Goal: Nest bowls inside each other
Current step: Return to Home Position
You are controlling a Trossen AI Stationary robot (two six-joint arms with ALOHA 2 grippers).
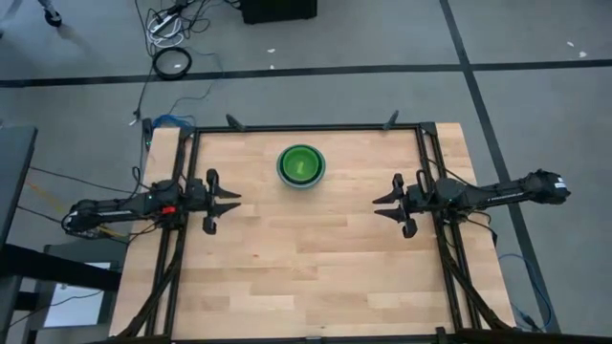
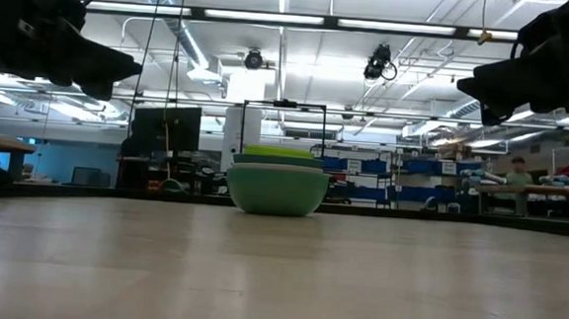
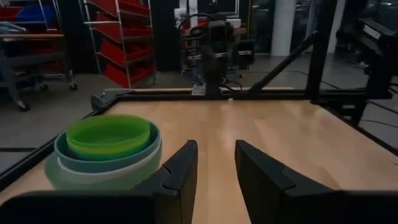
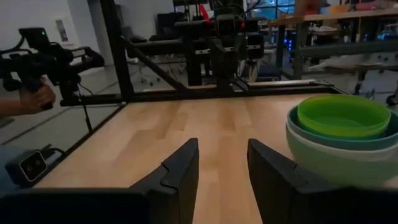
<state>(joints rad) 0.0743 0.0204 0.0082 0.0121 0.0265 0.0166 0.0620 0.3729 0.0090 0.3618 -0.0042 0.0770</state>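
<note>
The bowls [image 1: 301,165] stand nested in one stack on the wooden table, toward its far edge at the middle. The sage-green outer bowl [image 2: 276,189] rests on its base, with a teal rim and the lime-green bowl [image 3: 107,135] showing inside; the stack also shows in the right wrist view [image 4: 343,134]. My left gripper [image 1: 232,202] stands open at the table's left, pointing level toward the right. My right gripper [image 1: 381,206] stands open at the table's right, pointing level toward the left. Both are clear of the stack and hold nothing.
A black frame [image 1: 306,127] runs along the table's far edge and down both sides. The wood between the two grippers [image 1: 306,248] and toward the near edge is bare. A person's hand with a dark handle [image 4: 37,93] shows beyond the table's edge.
</note>
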